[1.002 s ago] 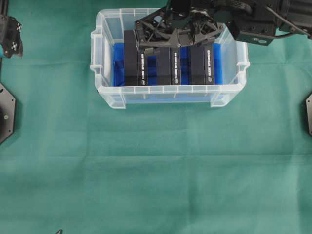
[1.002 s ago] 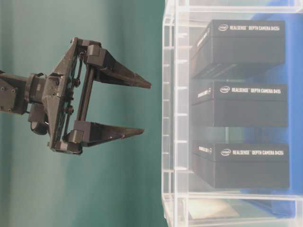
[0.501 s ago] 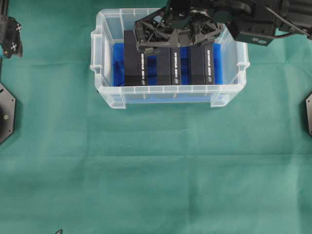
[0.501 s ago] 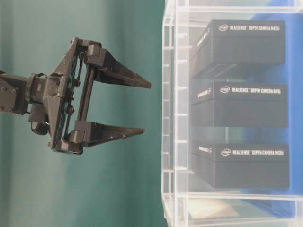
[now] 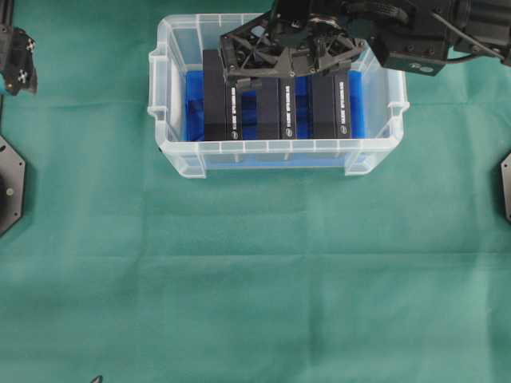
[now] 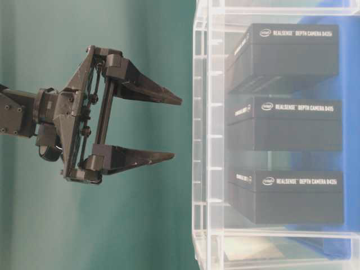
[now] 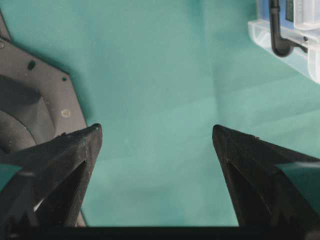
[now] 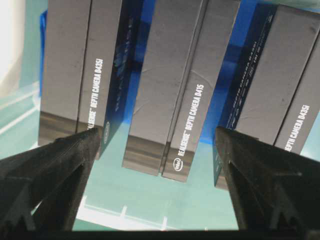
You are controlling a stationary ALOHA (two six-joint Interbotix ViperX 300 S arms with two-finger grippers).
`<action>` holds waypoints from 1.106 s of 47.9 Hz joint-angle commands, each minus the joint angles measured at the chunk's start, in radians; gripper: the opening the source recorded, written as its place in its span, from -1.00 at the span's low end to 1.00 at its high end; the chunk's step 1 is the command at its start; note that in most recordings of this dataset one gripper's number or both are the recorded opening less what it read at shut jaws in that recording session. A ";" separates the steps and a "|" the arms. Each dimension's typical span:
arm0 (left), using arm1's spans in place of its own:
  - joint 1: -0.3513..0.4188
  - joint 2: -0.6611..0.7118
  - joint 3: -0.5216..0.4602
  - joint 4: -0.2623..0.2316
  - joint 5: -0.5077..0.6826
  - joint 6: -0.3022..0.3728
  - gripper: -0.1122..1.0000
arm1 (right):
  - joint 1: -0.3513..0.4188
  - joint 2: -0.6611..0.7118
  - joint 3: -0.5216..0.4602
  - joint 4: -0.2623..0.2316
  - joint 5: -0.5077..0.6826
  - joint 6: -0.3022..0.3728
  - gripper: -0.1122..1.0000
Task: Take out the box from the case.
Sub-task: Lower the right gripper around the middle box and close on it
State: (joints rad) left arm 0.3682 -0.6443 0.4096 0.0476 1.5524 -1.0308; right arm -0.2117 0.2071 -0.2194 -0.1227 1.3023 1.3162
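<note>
Overhead view: right gripper point(image 5: 289, 65) hung spread wide and empty above the case point(image 5: 163, 120), straddling the middle box point(image 8: 172, 95).
Lined up either side for a grab; three boxes stood upright inside, untouched; left gripper point(image 7: 156, 137) parked wide apart, empty, over green cloth point(image 5: 255, 279).

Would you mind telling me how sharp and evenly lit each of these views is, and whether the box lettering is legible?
Overhead view: evenly lit, sharp, lettering on the boxes too small to read. Table-level view: lettering crisp through the case, whose wall slightly hazes it. Right wrist view: lettering readable, the right end effector fingers dark and soft-edged. Left wrist view: flat light on the green cloth, the left end effector fingers blurred.
</note>
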 commanded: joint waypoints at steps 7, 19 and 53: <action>-0.003 -0.003 -0.011 0.002 -0.003 -0.002 0.86 | 0.003 -0.006 -0.023 -0.005 -0.002 -0.003 0.88; -0.003 -0.005 -0.011 0.002 -0.003 -0.003 0.86 | -0.002 0.009 -0.014 -0.008 -0.003 -0.005 0.88; -0.003 -0.002 -0.006 0.002 -0.003 -0.005 0.86 | -0.017 0.029 0.057 -0.008 -0.072 -0.005 0.88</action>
State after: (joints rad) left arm 0.3666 -0.6443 0.4126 0.0476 1.5539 -1.0339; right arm -0.2286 0.2516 -0.1565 -0.1273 1.2456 1.3131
